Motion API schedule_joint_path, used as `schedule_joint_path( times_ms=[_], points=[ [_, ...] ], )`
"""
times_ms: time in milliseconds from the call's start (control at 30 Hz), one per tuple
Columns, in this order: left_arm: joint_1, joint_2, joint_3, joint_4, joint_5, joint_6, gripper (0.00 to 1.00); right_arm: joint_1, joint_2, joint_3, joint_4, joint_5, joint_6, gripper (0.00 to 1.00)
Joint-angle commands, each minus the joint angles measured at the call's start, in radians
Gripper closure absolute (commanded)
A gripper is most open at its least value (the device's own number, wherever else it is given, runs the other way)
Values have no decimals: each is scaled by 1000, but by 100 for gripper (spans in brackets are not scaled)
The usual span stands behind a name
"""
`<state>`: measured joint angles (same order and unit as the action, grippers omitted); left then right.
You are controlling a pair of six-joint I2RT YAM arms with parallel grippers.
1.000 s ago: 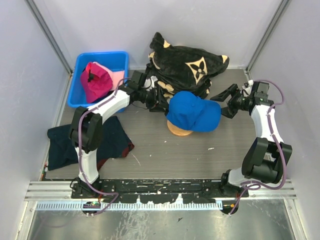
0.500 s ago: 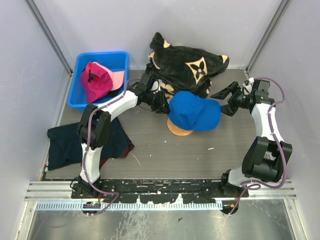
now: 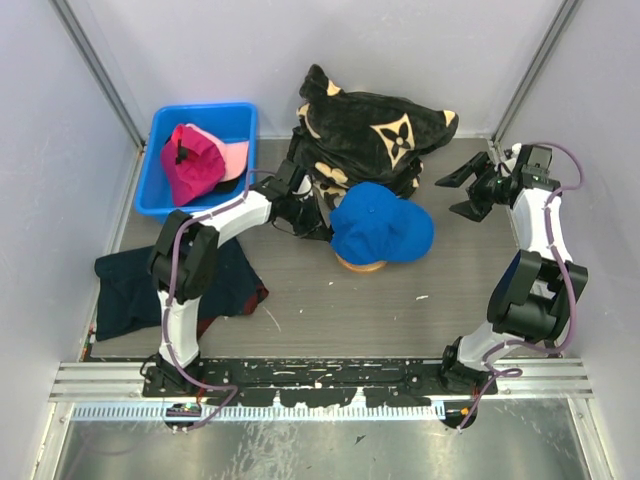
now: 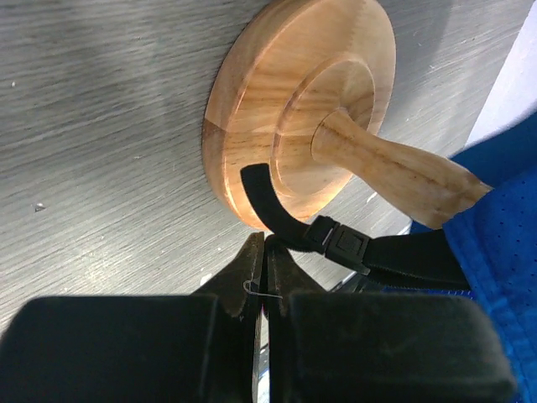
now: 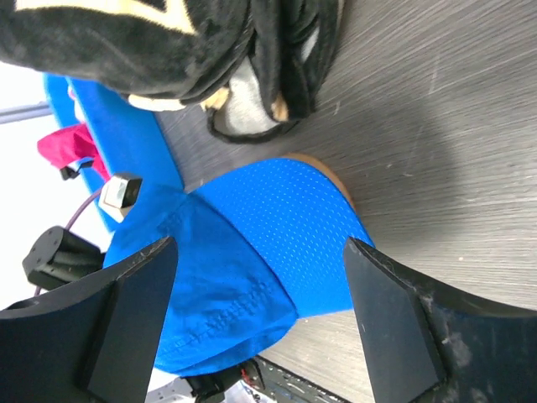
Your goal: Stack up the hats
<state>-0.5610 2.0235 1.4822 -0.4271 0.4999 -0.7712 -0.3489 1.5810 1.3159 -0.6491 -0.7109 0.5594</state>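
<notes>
The royal blue cap (image 3: 382, 228) sits on a wooden stand (image 3: 360, 264) in the middle of the table. My left gripper (image 3: 318, 224) is at the cap's left rear. In the left wrist view its fingertips (image 4: 265, 250) are pressed together at the cap's black strap (image 4: 285, 227), beside the stand's base (image 4: 252, 101). My right gripper (image 3: 464, 190) is open and empty, to the right of the cap and apart from it; the cap (image 5: 243, 269) shows between its fingers. The magenta cap (image 3: 190, 160) and the light pink cap (image 3: 236, 158) lie in a blue bin (image 3: 160, 125). I cannot pick out the black cap.
The big black plush bundle with tan flower marks (image 3: 375, 130) lies right behind the stand. A flat dark navy cloth (image 3: 130, 290) lies at the left front. Grey walls close in the table on three sides.
My right gripper has drawn back to the right and further from the blue cap. The blue cap has shifted slightly left on the stand, with my left gripper at its rear.
</notes>
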Motion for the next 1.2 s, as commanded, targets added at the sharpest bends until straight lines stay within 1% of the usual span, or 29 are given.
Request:
schedule_joint_path(
  times_ms=[0, 100, 267, 433, 667, 767, 800, 900, 933, 1033, 1167],
  points=[
    [-3, -59, -24, 1, -12, -5, 92, -5, 36, 91, -30, 71, -70, 12],
    [-8, -66, -11, -13, -12, -12, 90, -5, 67, 129, -35, 78, -78, 10],
    [-18, -68, 13, -61, -23, -16, 89, -5, 78, 179, -29, 63, -74, 10],
    [-19, -87, -46, -74, -50, -14, 90, 2, 90, 226, -20, 28, -59, 10],
    [-19, -109, -71, -108, -92, -10, 91, 69, 124, 315, -48, 19, -72, 11],
    [-14, -149, -83, -111, -121, -16, 83, 98, 128, 363, -63, 36, -84, 11],
    [-9, -170, -86, -108, -132, -22, 79, 105, 128, 372, -64, 37, -84, 11],
    [10, -228, -91, -92, -153, -42, 61, 114, 131, 385, -63, 32, -82, 11],
    [15, -240, -86, -90, -154, -45, 57, 117, 130, 385, -61, 30, -83, 11],
    [22, -262, -70, -63, -133, -66, 50, 123, 131, 383, -55, 28, -81, 11],
    [26, -276, -75, 33, -78, -136, 50, 136, 136, 381, -47, 22, -80, 11]
  ],
)
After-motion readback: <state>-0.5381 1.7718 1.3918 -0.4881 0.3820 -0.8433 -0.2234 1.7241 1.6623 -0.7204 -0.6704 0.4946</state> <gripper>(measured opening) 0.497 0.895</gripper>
